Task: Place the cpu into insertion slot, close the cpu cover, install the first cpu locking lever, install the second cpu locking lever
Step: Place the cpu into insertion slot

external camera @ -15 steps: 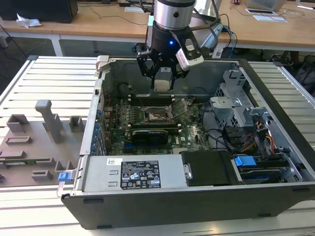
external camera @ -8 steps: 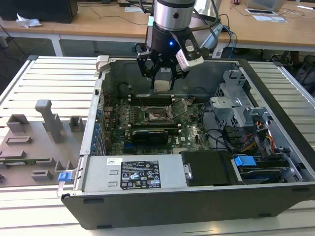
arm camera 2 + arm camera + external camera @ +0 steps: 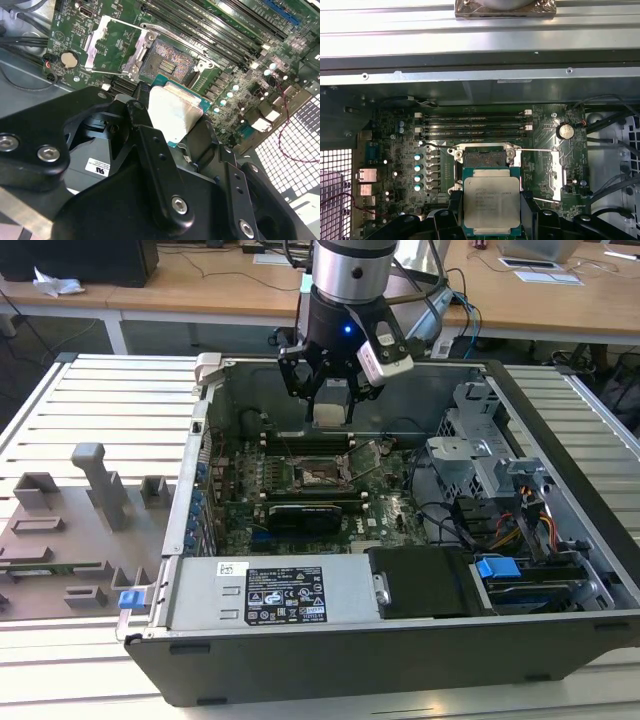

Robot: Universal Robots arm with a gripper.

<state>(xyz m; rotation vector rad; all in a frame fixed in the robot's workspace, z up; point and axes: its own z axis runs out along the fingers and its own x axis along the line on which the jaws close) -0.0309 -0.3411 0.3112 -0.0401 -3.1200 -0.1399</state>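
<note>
End effector (image 3: 331,398) around cpu (image 3: 491,206), square to slot (image 3: 487,157)

The exterior view looks down from the near side into the computer case (image 3: 400,660); both wrist views ride me, close above its insertion slot (image 3: 170,62) (image 3: 486,156).

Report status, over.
Gripper shut on cpu, hovering near insertion slot. Slot bare, cpu cover swung open. Nothing in the way.

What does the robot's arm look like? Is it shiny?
The arm is a shiny silver tube with a black end and a little blue light. Its gripper is black, built of jointed bars with silver screws. A small white box is fixed to its side.
</note>
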